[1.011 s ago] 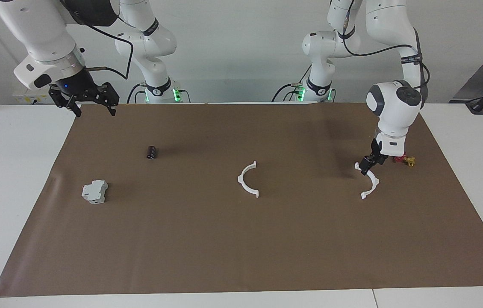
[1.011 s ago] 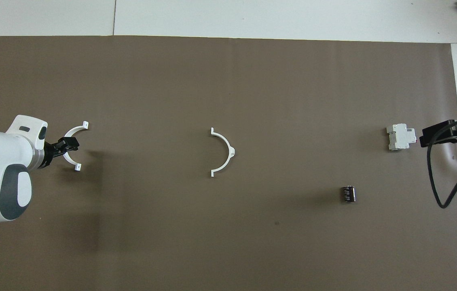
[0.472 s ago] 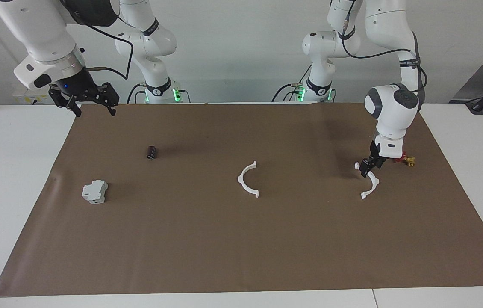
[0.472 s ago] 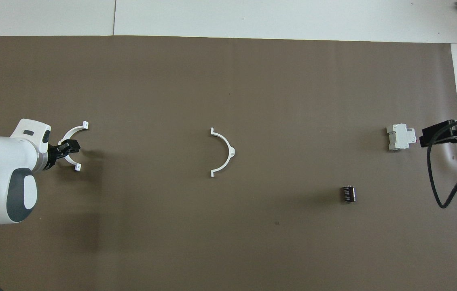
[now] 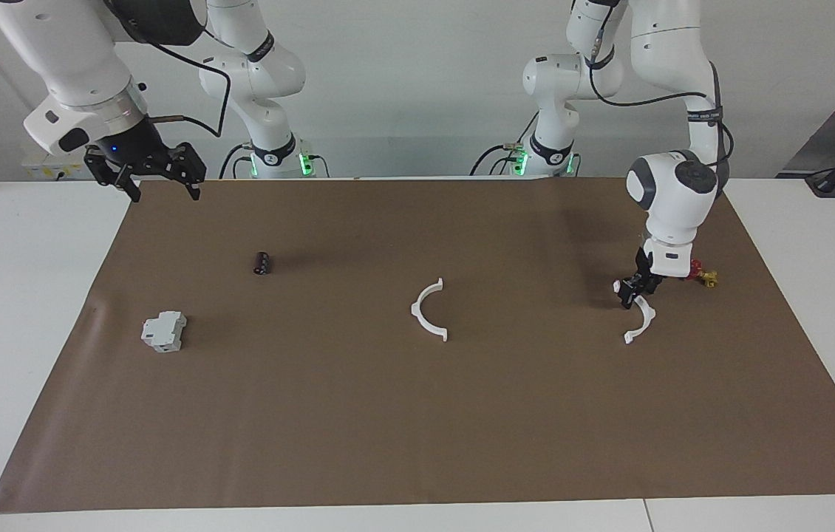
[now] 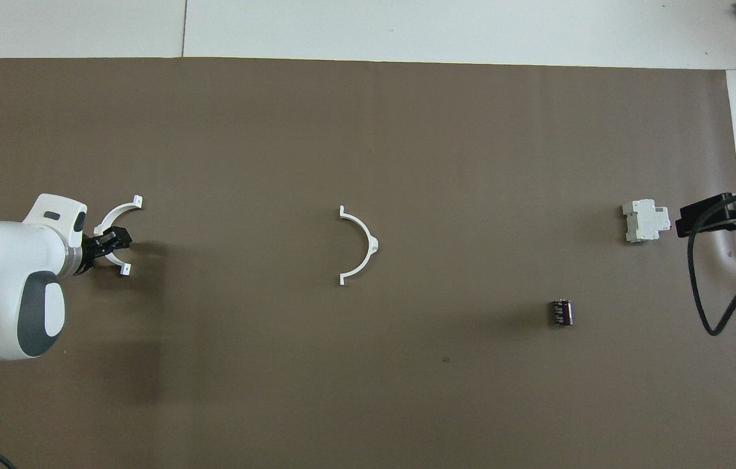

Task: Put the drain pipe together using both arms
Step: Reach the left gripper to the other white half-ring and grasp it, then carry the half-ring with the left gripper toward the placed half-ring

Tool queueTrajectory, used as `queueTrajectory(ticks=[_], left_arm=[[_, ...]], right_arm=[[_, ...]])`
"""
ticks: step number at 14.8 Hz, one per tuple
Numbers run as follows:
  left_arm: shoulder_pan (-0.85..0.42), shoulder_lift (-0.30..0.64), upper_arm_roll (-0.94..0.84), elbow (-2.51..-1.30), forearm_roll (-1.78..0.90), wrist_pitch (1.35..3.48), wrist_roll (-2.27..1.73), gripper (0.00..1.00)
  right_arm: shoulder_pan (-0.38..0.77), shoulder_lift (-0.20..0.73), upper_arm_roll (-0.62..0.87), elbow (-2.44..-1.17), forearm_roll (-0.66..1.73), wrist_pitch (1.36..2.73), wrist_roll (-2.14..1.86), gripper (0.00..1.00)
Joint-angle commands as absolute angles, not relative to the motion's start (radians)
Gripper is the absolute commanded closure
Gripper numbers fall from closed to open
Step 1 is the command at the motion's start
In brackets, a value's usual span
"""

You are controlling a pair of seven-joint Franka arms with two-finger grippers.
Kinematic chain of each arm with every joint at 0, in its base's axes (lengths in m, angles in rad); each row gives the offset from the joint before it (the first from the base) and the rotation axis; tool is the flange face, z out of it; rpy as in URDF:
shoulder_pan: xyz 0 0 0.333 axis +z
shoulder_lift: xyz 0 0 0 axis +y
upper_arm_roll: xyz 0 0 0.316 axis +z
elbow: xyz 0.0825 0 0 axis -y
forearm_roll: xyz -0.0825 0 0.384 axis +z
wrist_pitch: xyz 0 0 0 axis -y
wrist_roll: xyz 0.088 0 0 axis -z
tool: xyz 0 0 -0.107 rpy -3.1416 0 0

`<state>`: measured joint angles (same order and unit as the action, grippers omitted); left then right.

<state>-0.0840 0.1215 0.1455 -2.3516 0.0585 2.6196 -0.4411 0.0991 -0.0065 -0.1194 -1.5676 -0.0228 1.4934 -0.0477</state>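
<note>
Since a second ago, the left claw [image 5: 633, 293] has been lowered onto one half-ring arc [image 5: 640, 319] at the left arm's end of the desk [image 5: 33, 295], its fingers drawn closer about the arc's curve; whether the arc is gripped cannot be told. A second half-ring arc [image 5: 428, 310] lies mid-mat. The right claw [image 5: 159, 188] waits spread wide over the mat's side edge.
</note>
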Motion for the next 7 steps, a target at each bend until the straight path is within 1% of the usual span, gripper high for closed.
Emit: queueTrajectory(ticks=[1, 4, 6, 7], left_arm=[[-0.094, 0.126, 0.149, -2.358, 0.049, 2.645, -0.436, 0.42], [-0.095, 0.126, 0.147, -2.355, 0.049, 2.642, -0.436, 0.55], [-0.097, 0.126, 0.146, -2.352, 0.049, 2.642, -0.436, 0.60], [-0.097, 0.126, 0.144, -2.352, 0.049, 2.640, -0.436, 0.61]], right_arm=[[0.095, -0.008, -0.114, -1.565, -0.026, 1.477, -0.029, 0.00], [0.095, -0.008, -0.114, -1.565, -0.026, 1.477, -0.029, 0.00], [0.095, -0.008, -0.114, -1.565, -0.026, 1.477, -0.029, 0.00], [0.094, -0.008, -0.114, -1.565, -0.026, 1.477, -0.029, 0.00]])
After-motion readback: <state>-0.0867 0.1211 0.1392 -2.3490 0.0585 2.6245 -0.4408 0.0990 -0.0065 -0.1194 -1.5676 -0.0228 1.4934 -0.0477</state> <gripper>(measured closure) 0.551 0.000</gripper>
